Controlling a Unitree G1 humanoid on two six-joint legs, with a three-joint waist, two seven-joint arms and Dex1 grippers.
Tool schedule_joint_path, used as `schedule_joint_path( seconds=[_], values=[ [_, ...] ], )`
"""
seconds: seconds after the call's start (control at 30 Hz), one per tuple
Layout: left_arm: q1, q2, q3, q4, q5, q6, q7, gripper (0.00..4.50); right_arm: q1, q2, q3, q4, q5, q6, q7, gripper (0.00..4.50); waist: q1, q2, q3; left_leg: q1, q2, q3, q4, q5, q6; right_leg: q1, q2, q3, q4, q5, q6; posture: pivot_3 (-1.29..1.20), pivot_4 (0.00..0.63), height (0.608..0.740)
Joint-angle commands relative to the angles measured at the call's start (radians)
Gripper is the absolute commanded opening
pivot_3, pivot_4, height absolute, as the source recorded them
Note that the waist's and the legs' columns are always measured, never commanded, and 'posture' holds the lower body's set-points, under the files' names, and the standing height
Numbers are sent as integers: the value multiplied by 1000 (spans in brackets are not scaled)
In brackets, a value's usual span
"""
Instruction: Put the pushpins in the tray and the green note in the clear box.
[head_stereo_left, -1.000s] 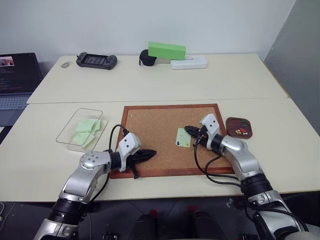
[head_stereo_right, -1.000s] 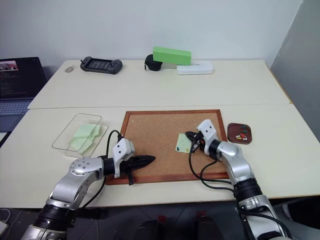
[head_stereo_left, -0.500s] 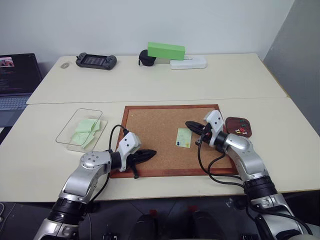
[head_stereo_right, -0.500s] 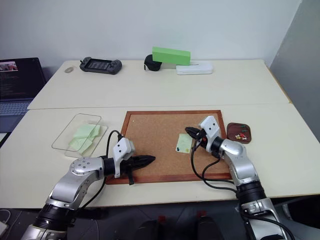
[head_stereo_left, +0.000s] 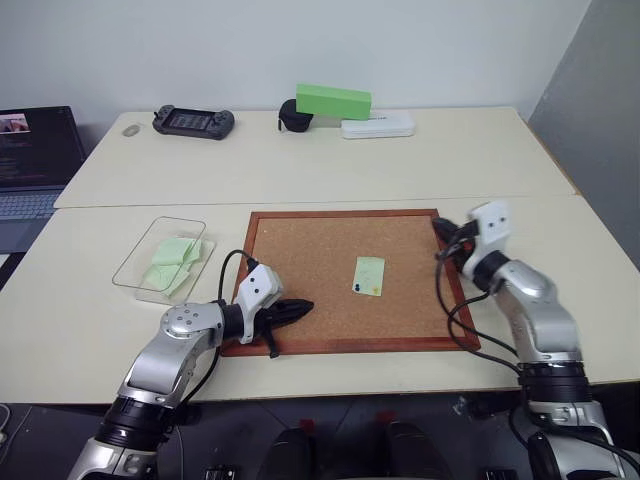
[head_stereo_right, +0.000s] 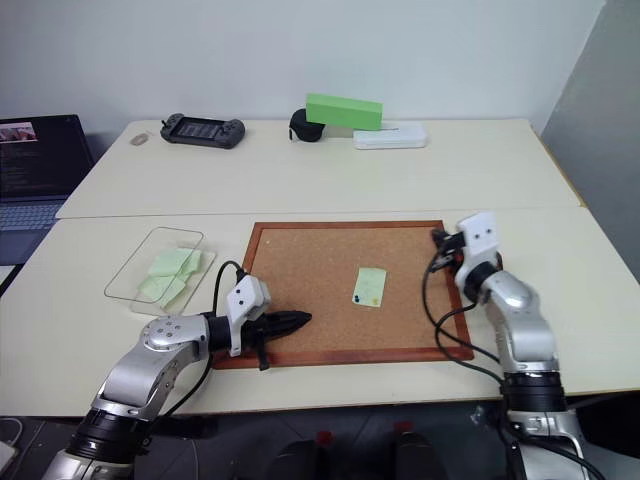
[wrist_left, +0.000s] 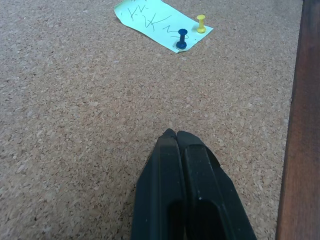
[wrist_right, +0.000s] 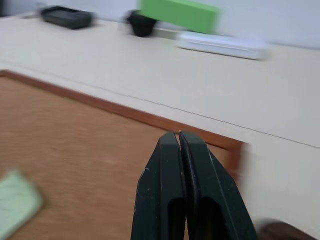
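With both the left gripper (wrist_left: 173, 134) and right gripper (wrist_right: 179, 135) clenched empty, the blue pushpin (wrist_left: 182, 39) on the green note (wrist_left: 155, 20) should be pinched by its head and lifted straight off the corkboard (head_stereo_left: 310, 260).

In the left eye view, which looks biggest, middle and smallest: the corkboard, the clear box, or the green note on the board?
1. Corkboard
2. Clear box
3. Green note

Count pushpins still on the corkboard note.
2: a blue pushpin and a yellow pushpin, side by side at one end of the green note. More may be hidden elsewhere.
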Motion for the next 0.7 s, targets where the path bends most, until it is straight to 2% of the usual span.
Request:
schedule_joint_path(
  seconds=[0.03,0.53,0.7],
  values=[
    [29,6,-34,44,29,45,9,0,6,-55,-55,21,-35,-17,-53,13,0,0,0,0,0,0,0,0,0,0,0,0,0,0,0,0,150,740],
    [1,11,-37,75,35,35,-7,0,-11,-80,-18,131,-44,20,-28,13,-1,2,-1,0,-1,2,0,1,2,1,1,1,0,1,1,0,150,740],
    [1,14,-35,74,33,39,-6,0,-14,-77,-11,138,-45,22,-23,952,-1,2,-1,0,-1,2,0,1,2,0,0,1,0,1,1,0,150,740]
  ],
)
